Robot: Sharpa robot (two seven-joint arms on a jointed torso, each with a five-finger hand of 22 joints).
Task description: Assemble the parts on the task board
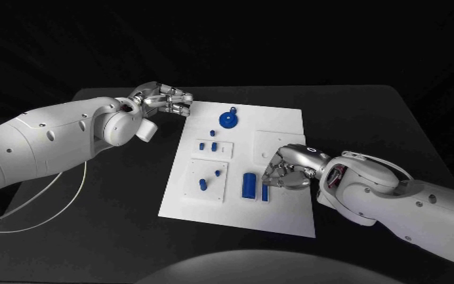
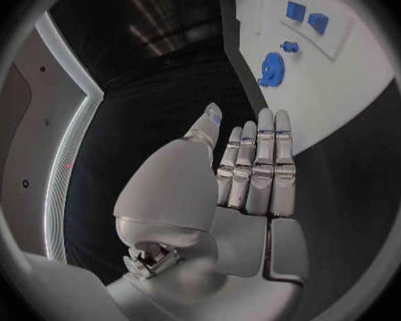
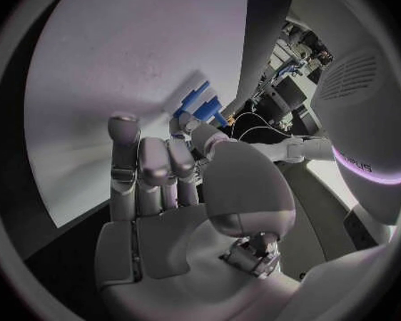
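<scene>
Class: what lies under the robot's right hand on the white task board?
The right hand rests over the task board beside two upright blue parts. Whatever lies beneath its fingers is covered.

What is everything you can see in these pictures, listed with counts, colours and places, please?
table: one, black, under everything.
task board: one, white, mid-table.
gear-shaped part: one, blue, board's far end.
small parts: two, blue, on the raised plate at mid-board.
small parts: two, blue, on the raised plate at the board's near left.
long parts: two, blue, side by side near the right hand.
cables: two, white, table's left.
left hand: silver, open, at the board's far left corner.
right hand: silver, fingers curled beside the long parts; grip unclear.
</scene>
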